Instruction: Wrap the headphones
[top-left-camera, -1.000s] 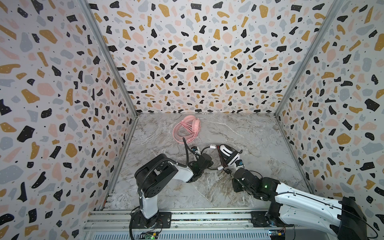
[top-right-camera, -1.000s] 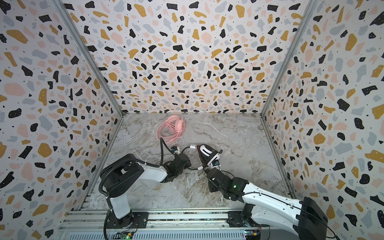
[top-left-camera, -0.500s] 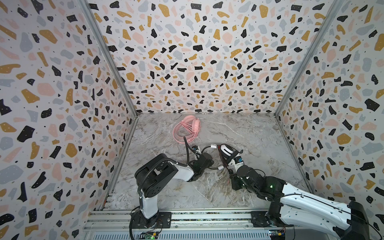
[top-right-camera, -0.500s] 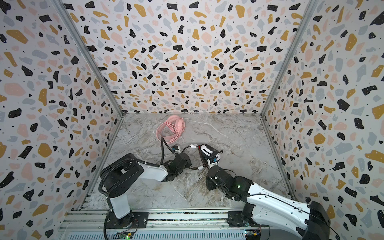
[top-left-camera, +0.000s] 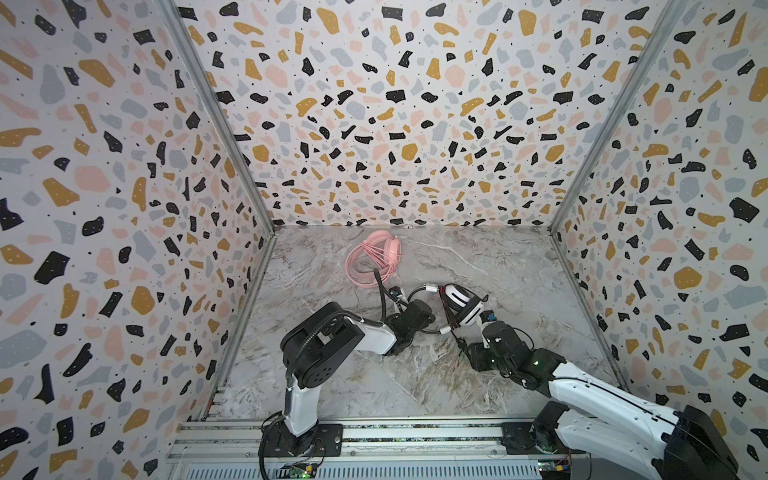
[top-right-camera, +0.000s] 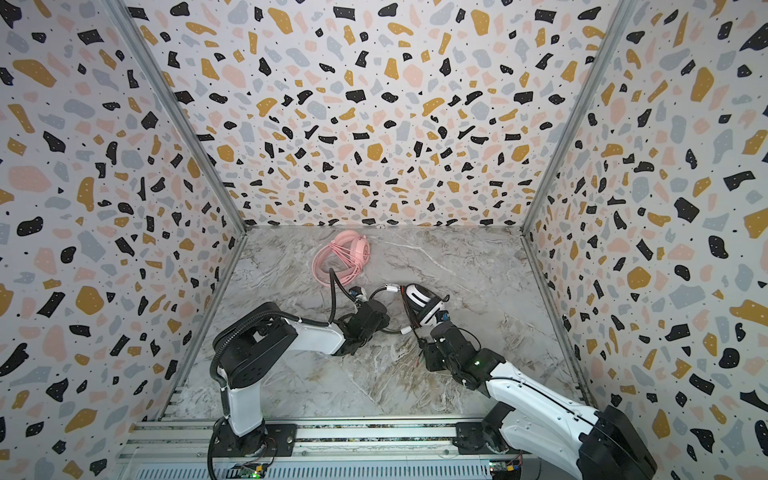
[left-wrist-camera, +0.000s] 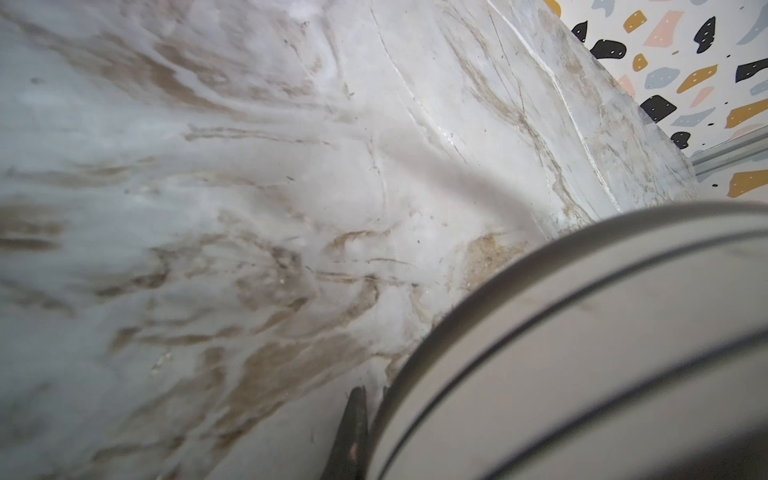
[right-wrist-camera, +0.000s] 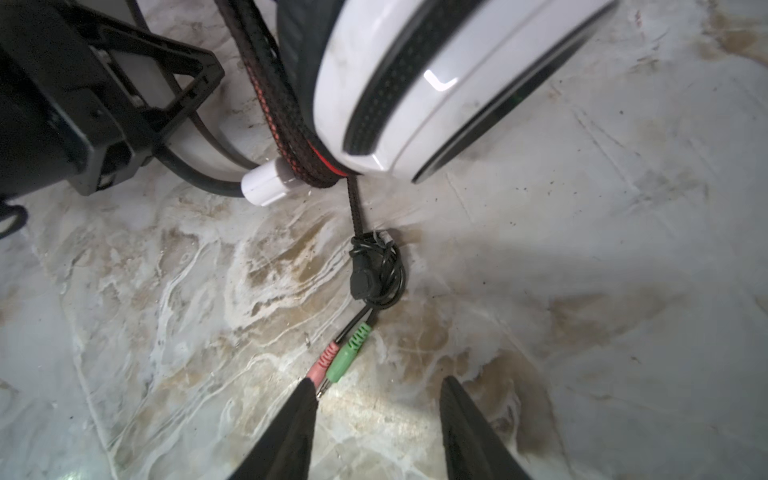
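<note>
The pink headphones (top-left-camera: 374, 259) (top-right-camera: 343, 257) lie at the back of the marble floor with their cable coiled on them. The white-and-black headphones (top-left-camera: 462, 306) (top-right-camera: 424, 306) stand on edge in the middle, with the braided black cable (right-wrist-camera: 286, 124) wound round the cup (right-wrist-camera: 436, 83). My left gripper (top-left-camera: 419, 312) (top-right-camera: 376, 313) is shut on their black headband; one dark finger (left-wrist-camera: 353, 432) shows beside the white cup (left-wrist-camera: 582, 353). My right gripper (right-wrist-camera: 379, 399) (top-left-camera: 469, 358) is open just above the floor. The pink and green plugs (right-wrist-camera: 338, 359) lie at one fingertip.
A knotted inline control (right-wrist-camera: 374, 270) sits on the floor (right-wrist-camera: 582, 291) between the cup and the plugs. Patterned walls (top-left-camera: 395, 124) close in the back and both sides. A metal rail (top-left-camera: 374, 436) runs along the front.
My right gripper has opened and let the cable end drop; the plugs now lie on the floor. The left gripper has moved slightly to the right with the headphones.
</note>
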